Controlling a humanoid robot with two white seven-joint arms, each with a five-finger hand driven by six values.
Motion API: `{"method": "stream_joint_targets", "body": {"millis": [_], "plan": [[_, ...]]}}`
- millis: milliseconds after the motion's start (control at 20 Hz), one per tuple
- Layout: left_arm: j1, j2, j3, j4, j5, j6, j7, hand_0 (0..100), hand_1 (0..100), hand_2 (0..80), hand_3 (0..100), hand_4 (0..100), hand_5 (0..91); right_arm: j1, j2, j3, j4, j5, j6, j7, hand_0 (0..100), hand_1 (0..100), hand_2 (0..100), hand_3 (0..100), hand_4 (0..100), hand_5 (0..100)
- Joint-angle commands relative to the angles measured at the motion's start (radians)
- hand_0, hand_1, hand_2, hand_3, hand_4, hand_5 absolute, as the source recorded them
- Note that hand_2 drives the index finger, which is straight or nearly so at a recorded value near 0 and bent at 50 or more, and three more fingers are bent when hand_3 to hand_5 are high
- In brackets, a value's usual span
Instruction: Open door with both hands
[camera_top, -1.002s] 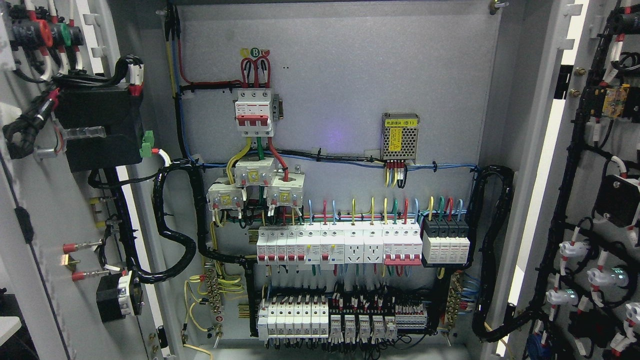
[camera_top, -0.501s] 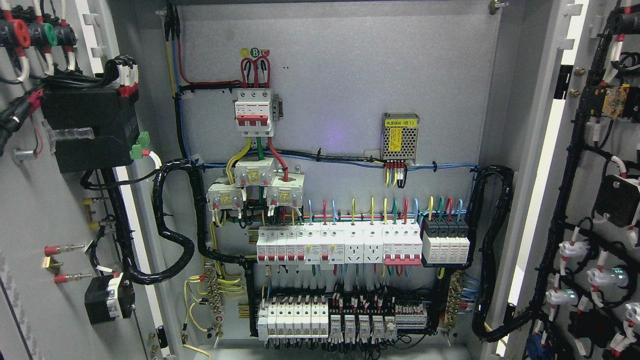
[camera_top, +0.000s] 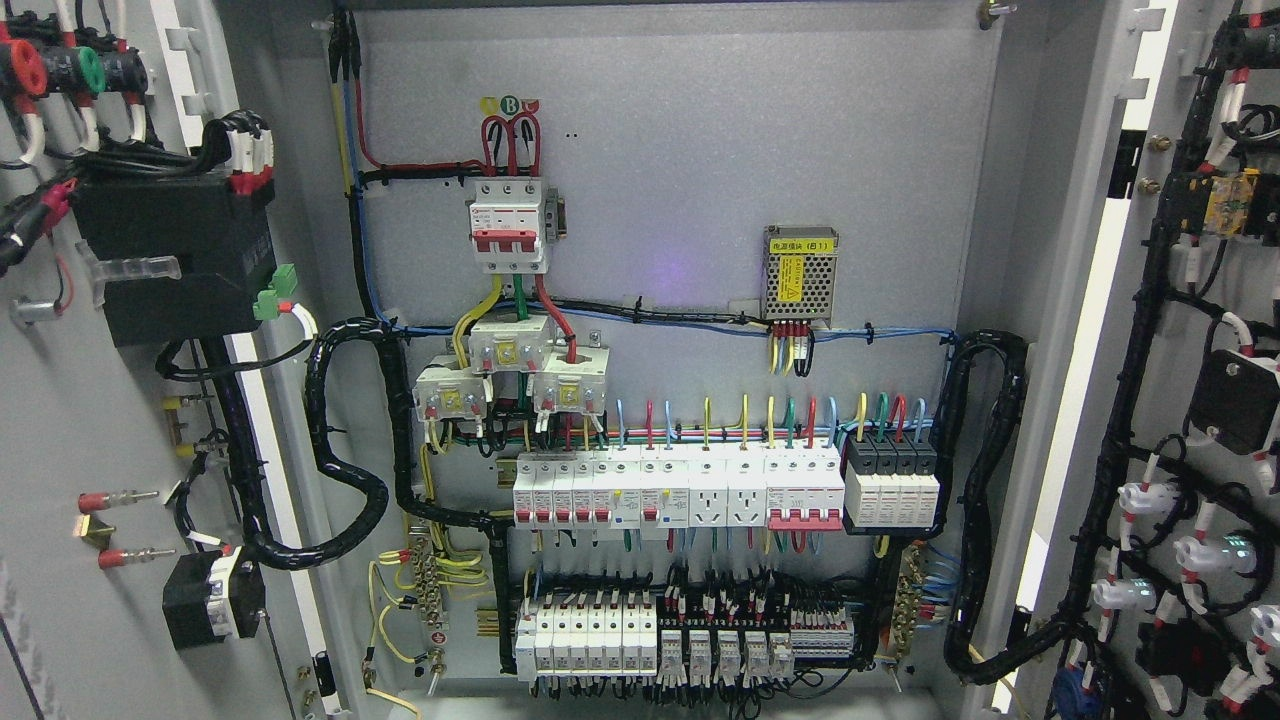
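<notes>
With both doors swung wide, this is pretty much all cabinet guts on show, so here's the rundown:

Left door: (camera_top: 70, 420) grey inner face fills the left edge, angled outward, wiring and parts bolted to it.
Right door: (camera_top: 1150, 420) same deal on the right edge, open, with a bright strip of light along its hinge side.
Hands: neither robot hand nor arm shows up anywhere, so can't tell if the fingers are spread or curled around anything.
Back panel: (camera_top: 680, 160) grey plate, upper half mostly bare.
Main breaker: (camera_top: 508, 225) white with a red toggle bar, upper middle-left, red looped wires going in at the top.
Three small white blocks: (camera_top: 510, 375) clustered just below that breaker, yellow, green and red leads dropping into them.
Power supply: (camera_top: 800, 272) little perforated metal box with a yellow label, right of centre, short wires hanging under it.
Breaker row: (camera_top: 680, 490) long white line across the middle, two socket faces in it, a red-barred unit toward its right end.
Black-topped modules: (camera_top: 892, 485) sit just beside the row's right end.
Lower terminal row: (camera_top: 685, 635) white blocks on the left part, black and white relays to the right.
Black box: (camera_top: 175, 255) on the left door, upper area, green connector at its lower right corner.
Black conduit: (camera_top: 345, 440) thick corrugated loop running from the left door into the cabinet.
Right harness: (camera_top: 985, 500) similar black loop by the right door, with white lamp backs further right.
</notes>
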Motion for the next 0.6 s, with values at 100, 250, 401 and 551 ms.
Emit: {"method": "stream_joint_targets", "body": {"millis": [100, 250, 401, 551], "plan": [[0.031, 0.000, -0.012, -0.009, 0.001, 0.000, 0.000, 0, 0, 0.0, 0, 3, 0.0, 0.004, -0.037, -0.145, 0.051, 0.005, -0.002, 0.000, 0, 0, 0, 0, 0, 0], [0.032, 0.000, -0.012, -0.009, -0.001, 0.000, -0.003, 0, 0, 0.0, 0, 3, 0.0, 0.019, -0.066, -0.185, 0.055, 0.007, -0.004, 0.000, 0, 0, 0, 0, 0, 0], [0.032, 0.000, -0.012, -0.009, 0.001, 0.000, -0.014, 0, 0, 0.0, 0, 3, 0.0, 0.021, -0.069, -0.245, 0.064, 0.007, -0.009, -0.001, 0, 0, 0, 0, 0, 0], [0.031, 0.000, -0.012, -0.009, 0.001, 0.000, -0.014, 0, 0, 0.0, 0, 3, 0.0, 0.030, -0.083, -0.256, 0.066, 0.013, -0.012, -0.047, 0, 0, 0, 0, 0, 0]]}}
